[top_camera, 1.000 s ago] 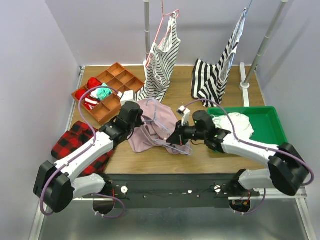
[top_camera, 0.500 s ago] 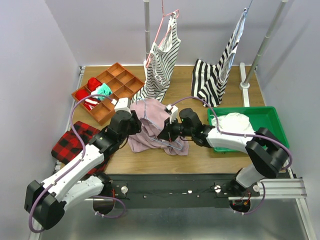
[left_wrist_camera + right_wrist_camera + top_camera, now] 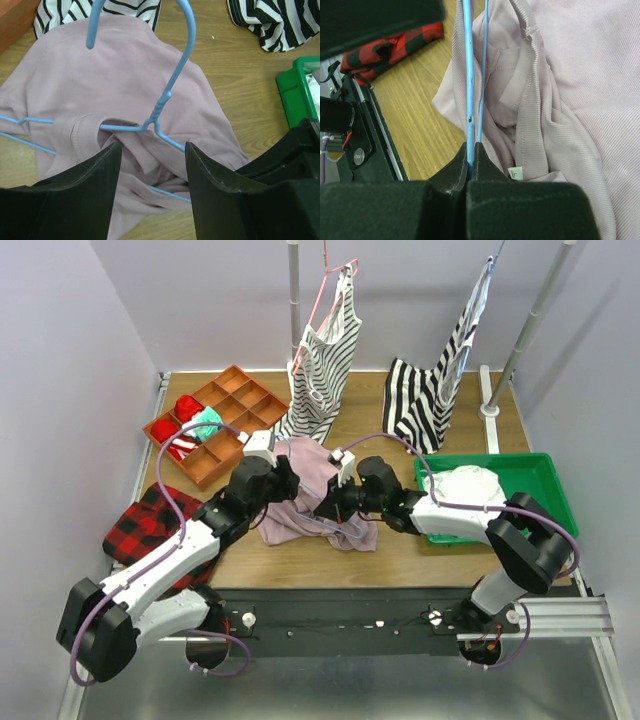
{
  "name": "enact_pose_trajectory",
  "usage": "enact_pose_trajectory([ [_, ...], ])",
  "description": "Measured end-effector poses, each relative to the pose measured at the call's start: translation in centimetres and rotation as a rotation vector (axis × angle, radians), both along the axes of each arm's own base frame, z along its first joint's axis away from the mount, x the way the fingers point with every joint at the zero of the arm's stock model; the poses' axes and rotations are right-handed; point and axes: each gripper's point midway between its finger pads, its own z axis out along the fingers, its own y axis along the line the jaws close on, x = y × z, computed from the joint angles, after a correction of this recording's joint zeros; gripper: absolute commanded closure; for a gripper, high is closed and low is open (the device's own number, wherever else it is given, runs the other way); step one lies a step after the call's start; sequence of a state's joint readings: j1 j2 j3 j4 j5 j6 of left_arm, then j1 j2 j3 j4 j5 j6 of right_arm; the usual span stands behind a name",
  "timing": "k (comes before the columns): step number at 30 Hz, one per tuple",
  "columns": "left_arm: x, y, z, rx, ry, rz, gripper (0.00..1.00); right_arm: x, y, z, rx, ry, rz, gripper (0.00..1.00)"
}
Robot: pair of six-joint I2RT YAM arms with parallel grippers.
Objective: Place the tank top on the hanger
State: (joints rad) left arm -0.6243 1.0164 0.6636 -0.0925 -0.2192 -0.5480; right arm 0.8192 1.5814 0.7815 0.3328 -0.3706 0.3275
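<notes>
We see the wooden table (image 3: 450,550) carrying everything, both arms reaching inward over its middle. On its right side sits the green tray (image 3: 535,475) with a white garment (image 3: 470,485) bunched in it. At the back left is the orange divided box (image 3: 235,390), and a red and black plaid cloth (image 3: 145,525) lies at the left edge. Behind, a striped top (image 3: 322,365) hangs from a rail, and a second striped top (image 3: 440,385) hangs with its hem pooled on the wood.

The tank top (image 3: 308,462) lies crumpled at the centre of the table, between the two wrists. The hanger (image 3: 175,80) rests on it: the hook curves up over the upper fabric, and from the twisted neck one shoulder wire passes under the fabric at the neckline and comes out at the left, while the other slants down to the right, partly covered by folds.

The left gripper (image 3: 152,157) hovers just above the neckline with its jaws released and spread, nothing between them. The right gripper (image 3: 471,150) is clenched on a blue wire of the hanger at the garment's near edge, a second wire running just beside it. A small white label (image 3: 516,173) shows at a seam close to those fingertips
</notes>
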Motion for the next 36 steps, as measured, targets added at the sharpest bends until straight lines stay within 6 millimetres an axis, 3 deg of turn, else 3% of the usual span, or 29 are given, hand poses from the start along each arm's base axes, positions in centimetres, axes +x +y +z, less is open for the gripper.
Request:
enact_pose_trajectory([
  [8,2.4,-0.6,1.1,0.052,-0.06,0.015,0.44,0.1,0.2,-0.2,0.0,0.001,0.001,0.99],
  [12,3.0,-0.7,1.2,0.065,-0.082,0.017,0.52,0.0,0.2,-0.2,0.0,0.0,0.002,0.99],
  [15,3.4,-0.8,0.9,0.078,-0.087,0.016,0.68,0.1,0.2,-0.2,-0.001,-0.001,0.0,0.99],
  [16,3.5,-0.9,0.8,0.083,-0.09,0.013,0.82,0.1,0.2,-0.2,-0.002,-0.002,-0.002,0.99],
  [19,3.7,-1.0,0.8,0.098,-0.105,0.009,1.0,0.2,0.1,-0.2,-0.005,-0.006,-0.008,0.98],
  [20,3.8,-0.8,0.7,0.118,-0.111,0.007,1.0,0.3,0.1,-0.2,-0.007,-0.006,-0.013,0.83],
  [22,3.9,-0.8,0.7,0.14,-0.127,0.0,1.0,0.7,0.0,0.1,-0.019,-0.01,-0.035,0.63],
  [23,4.0,-0.8,0.8,0.145,-0.133,-0.001,1.0,0.8,-0.1,0.2,-0.029,-0.012,-0.045,0.47],
  [24,4.0,-0.8,0.9,0.147,-0.138,-0.003,1.0,0.9,-0.3,0.3,-0.031,-0.002,-0.061,0.42],
  [28,3.8,-1.3,1.1,0.145,-0.159,-0.01,1.0,1.2,-2.2,2.4,-0.05,-0.021,-0.156,0.39],
  [32,3.4,-1.3,0.9,0.148,-0.166,-0.014,1.0,1.4,-5.0,7.2,0.012,-0.069,-0.302,0.4],
  [36,3.1,-1.0,1.1,0.147,-0.177,-0.006,1.0,0.6,-8.7,8.5,0.053,-0.057,-0.458,0.44],
])
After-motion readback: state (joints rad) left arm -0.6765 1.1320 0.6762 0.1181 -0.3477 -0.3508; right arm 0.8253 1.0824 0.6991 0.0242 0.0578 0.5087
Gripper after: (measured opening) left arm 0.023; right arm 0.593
